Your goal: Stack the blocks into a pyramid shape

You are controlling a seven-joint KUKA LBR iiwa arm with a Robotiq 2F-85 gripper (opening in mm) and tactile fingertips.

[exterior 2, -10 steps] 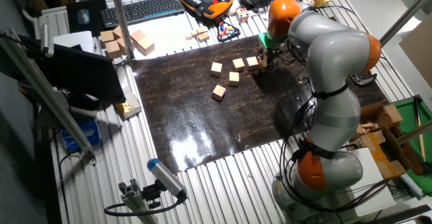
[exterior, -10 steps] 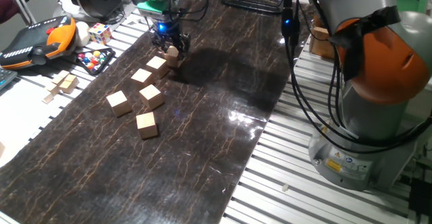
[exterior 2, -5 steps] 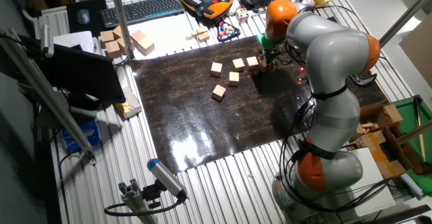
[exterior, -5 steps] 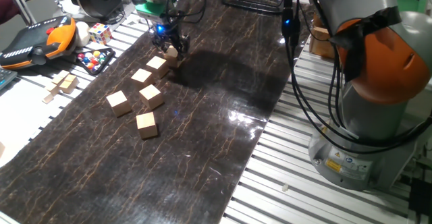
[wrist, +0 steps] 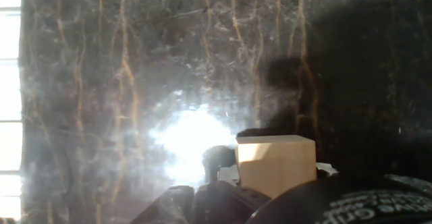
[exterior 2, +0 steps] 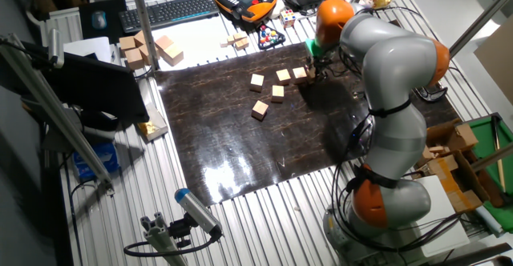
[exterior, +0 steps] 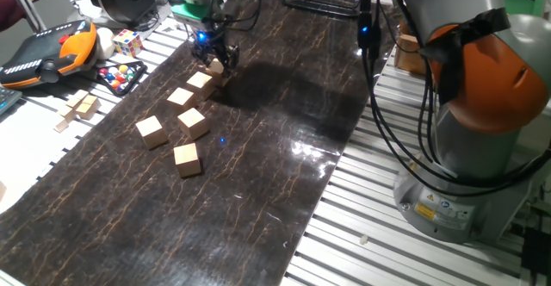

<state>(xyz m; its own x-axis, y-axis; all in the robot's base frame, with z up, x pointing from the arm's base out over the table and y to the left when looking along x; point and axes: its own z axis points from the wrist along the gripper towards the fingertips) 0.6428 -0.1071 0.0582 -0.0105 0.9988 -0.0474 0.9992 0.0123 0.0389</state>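
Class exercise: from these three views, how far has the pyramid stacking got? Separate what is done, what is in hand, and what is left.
Done: nothing is stacked; five blocks lie singly on the dark mat, such as the nearest block and the farthest block.
In hand: the gripper is shut on a sixth block, at the mat's far end.
Left: the whole pyramid, base row included.

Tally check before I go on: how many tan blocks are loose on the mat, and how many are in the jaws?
Loose blocks on the mat: 5
Held block, between the jaws: 1
Total: 6
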